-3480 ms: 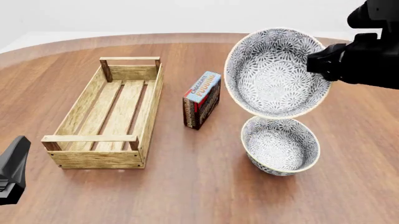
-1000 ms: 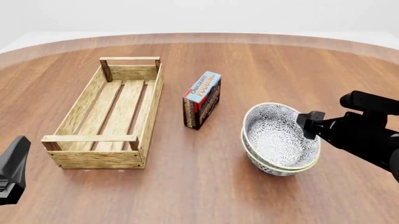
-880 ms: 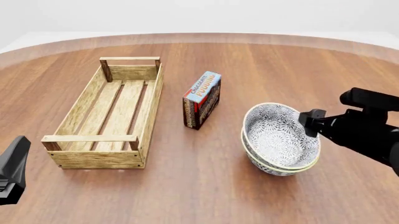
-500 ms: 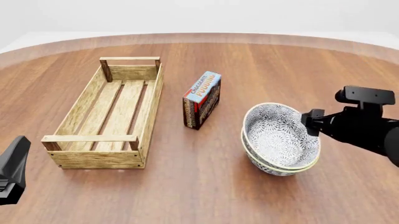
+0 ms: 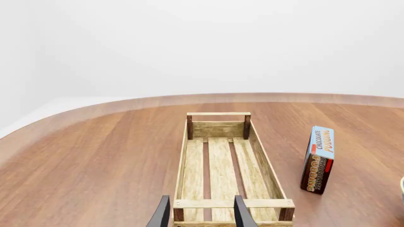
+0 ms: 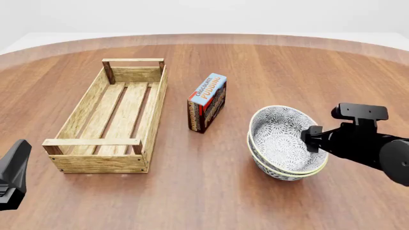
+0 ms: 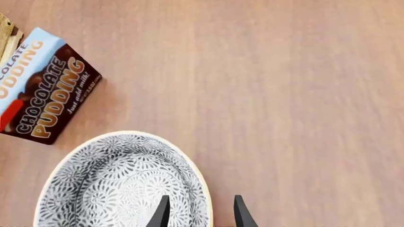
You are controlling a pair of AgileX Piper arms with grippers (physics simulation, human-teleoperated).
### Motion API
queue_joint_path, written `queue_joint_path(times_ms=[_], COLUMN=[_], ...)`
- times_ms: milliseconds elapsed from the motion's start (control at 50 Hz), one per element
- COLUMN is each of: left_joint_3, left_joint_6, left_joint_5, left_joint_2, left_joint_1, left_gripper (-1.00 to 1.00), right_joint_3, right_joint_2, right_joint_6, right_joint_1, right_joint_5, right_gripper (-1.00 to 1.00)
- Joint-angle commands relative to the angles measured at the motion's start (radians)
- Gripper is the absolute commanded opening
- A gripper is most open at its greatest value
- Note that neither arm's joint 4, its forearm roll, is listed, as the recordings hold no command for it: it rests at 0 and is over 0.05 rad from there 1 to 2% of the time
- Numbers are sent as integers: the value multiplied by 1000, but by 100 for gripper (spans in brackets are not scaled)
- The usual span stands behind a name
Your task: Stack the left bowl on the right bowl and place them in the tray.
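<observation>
Brown wood of a round table [image 6: 211, 201] fills the scene, and behind its far curved edge is only a plain white background. On the left part of the table lies the tray [image 6: 155, 106], a long crate of light wood with a slatted bottom and a raised bar handle at each end; its long side runs away from the arms. To the right of the tray, near it but not touching, a chocolate pudding box [image 6: 207, 102] stands upright on the table. Further right and closer to the arms are the two patterned bowls, one nested in the other: the upper bowl [image 6: 281, 139] sits a little tilted inside the lower bowl [image 6: 276, 171], and both rest on the table, well apart from the tray. The right arm comes in from the right side, and the right gripper [image 7: 200, 215] is over the right rim of the upper bowl. In the right wrist view one finger [image 7: 161, 213] is over the inside of the bowl and the other is over the outside, with the rim between them; I cannot tell if they press on it. The left gripper [image 5: 199, 213] hangs before the near end of the tray, its fingers spread apart and holding nothing.
</observation>
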Motion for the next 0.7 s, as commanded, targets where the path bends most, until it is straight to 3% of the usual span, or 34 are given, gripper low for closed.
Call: queue_joint_path(times_ms=[20,540,560,700], left_joint_3=[0,0,0,0], left_joint_6=[0,0,0,0], left_joint_5=[0,0,0,0], left_joint_2=[0,0,0,0], left_joint_1=[0,0,0,0], left_gripper=[100,100,100,100], right_joint_3=[25,58,52,42], right_joint_2=[46,155,150,99], right_joint_6=[11,29,22,24], right_joint_1=[7,23,12,15], right_joint_5=[-54,-156,-148,-106], right_gripper=[100,100,-100,-100])
